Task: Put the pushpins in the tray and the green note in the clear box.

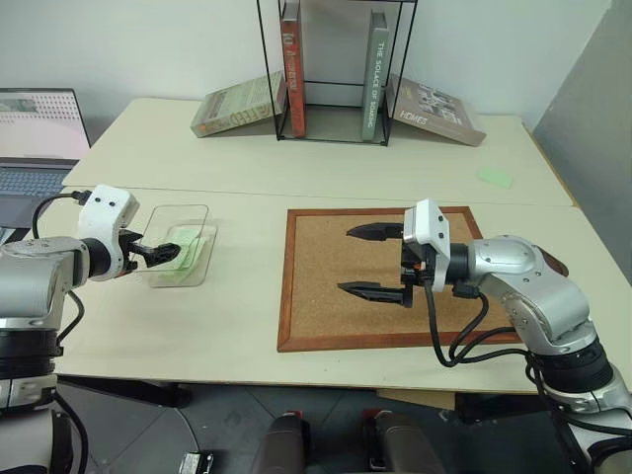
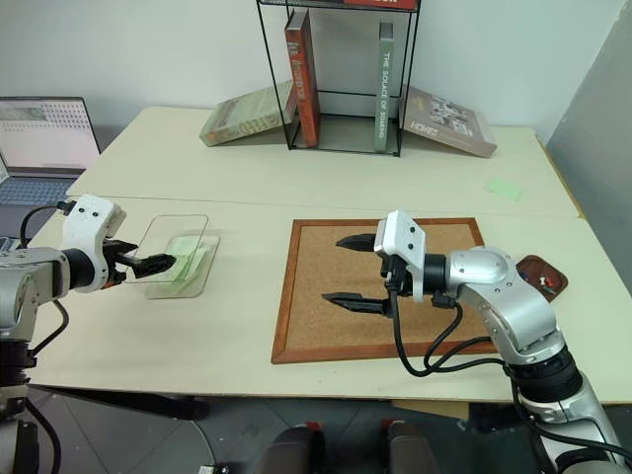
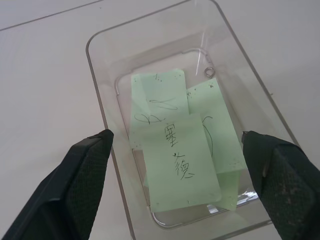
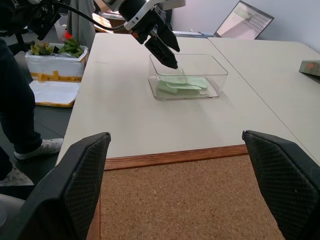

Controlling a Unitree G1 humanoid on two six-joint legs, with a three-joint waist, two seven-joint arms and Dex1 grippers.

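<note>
Both arms reach forward, elbows bent. The left gripper (image 1: 158,252) angles downward with its black fingers (image 3: 75,185) spread wide; the right gripper (image 1: 373,262) points leftward, level, fingers parted wide and empty.

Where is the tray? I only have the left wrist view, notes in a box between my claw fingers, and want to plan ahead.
Observer: The tray sits on the table behind the right arm, beside the corkboard.
Operator: Is the right claw busy?
Observer: No, the right claw hangs open and empty over the corkboard.
Operator: Any notes outside the clear box?
Observer: One green slip lies far off on the table, past the corkboard; the clear box holds the others.
</note>
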